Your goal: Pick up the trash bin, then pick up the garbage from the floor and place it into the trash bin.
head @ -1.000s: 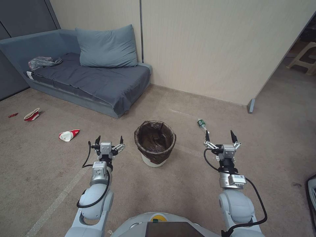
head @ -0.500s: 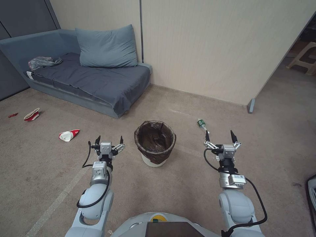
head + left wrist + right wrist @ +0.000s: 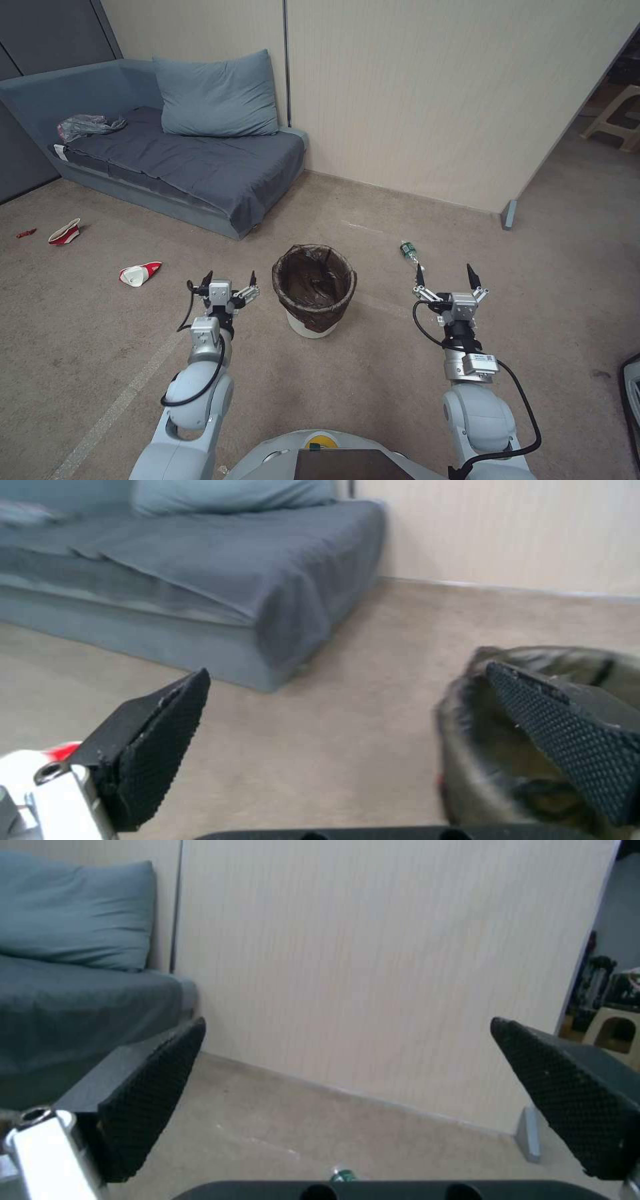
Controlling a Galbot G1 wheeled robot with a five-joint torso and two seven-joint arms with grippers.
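The trash bin [image 3: 314, 291] stands on the carpet between the arms. The left end effector [image 3: 230, 278], spread wide and empty, hovers just left of its rim. The right end effector [image 3: 445, 273], equally spread and empty, hangs near what looks like a green bottle [image 3: 408, 250].

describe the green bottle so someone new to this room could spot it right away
Start at the tall beige wall panel and drop to the carpet in front of it. The small green bottle lies just beyond the open right gripper, right of the trash bin. It is the only green litter; the other scraps are red-and-white.
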